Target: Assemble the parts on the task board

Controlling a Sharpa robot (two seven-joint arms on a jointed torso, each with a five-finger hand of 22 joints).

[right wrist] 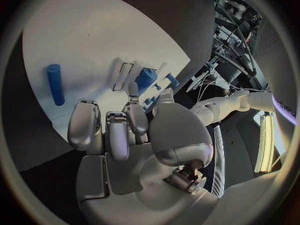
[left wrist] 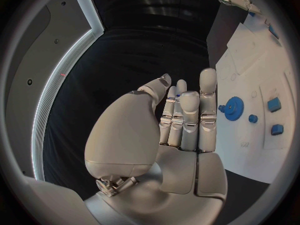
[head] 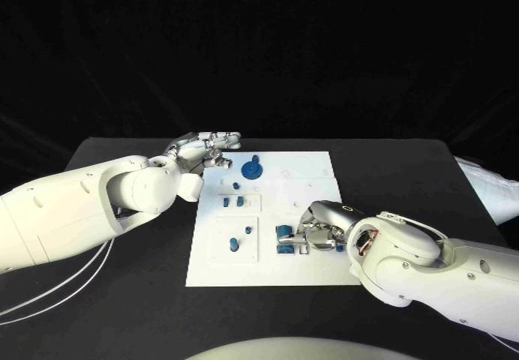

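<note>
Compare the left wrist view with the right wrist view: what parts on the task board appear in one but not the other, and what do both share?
Left wrist view alone: a blue gear on the task board, with small blue blocks past it, and the left hand with its fingers straight and holding nothing. Right wrist view alone: a blue rod lying flat and a larger blue piece near the right hand, whose fingers curl over the board. Both share the white task board and the black table.
</note>
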